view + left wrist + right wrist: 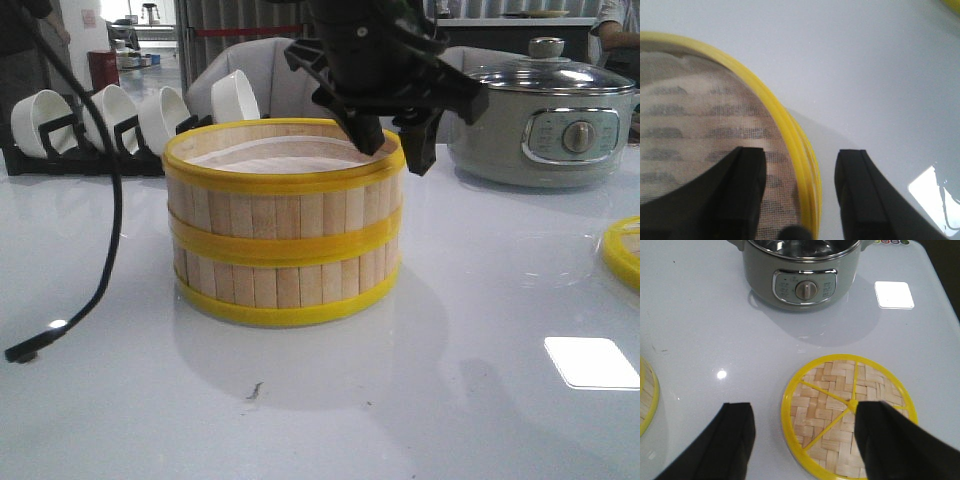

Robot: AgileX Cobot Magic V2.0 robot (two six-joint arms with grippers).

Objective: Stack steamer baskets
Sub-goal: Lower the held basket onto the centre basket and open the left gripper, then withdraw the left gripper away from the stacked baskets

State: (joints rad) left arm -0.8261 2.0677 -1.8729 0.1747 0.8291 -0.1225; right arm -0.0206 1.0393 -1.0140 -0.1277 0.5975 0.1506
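Two steamer baskets (285,225) stand stacked mid-table, with pale slat walls and yellow rims. My left gripper (393,143) hangs over the top basket's right rim. In the left wrist view it (800,165) is open and straddles the yellow rim (790,130). One finger is over the cloth liner (695,115) inside, the other over the table outside, and neither visibly touches the rim. The woven lid (840,410) lies flat on the table, also seen as the lid (625,250) at the right edge. My right gripper (807,415) hovers open above the lid, holding nothing.
A grey electric pot (545,120) with a glass lid stands at the back right, also seen as the pot (801,272) beyond the lid. A rack of white bowls (120,115) lines the back left. A black cable (100,250) droops onto the table at the left.
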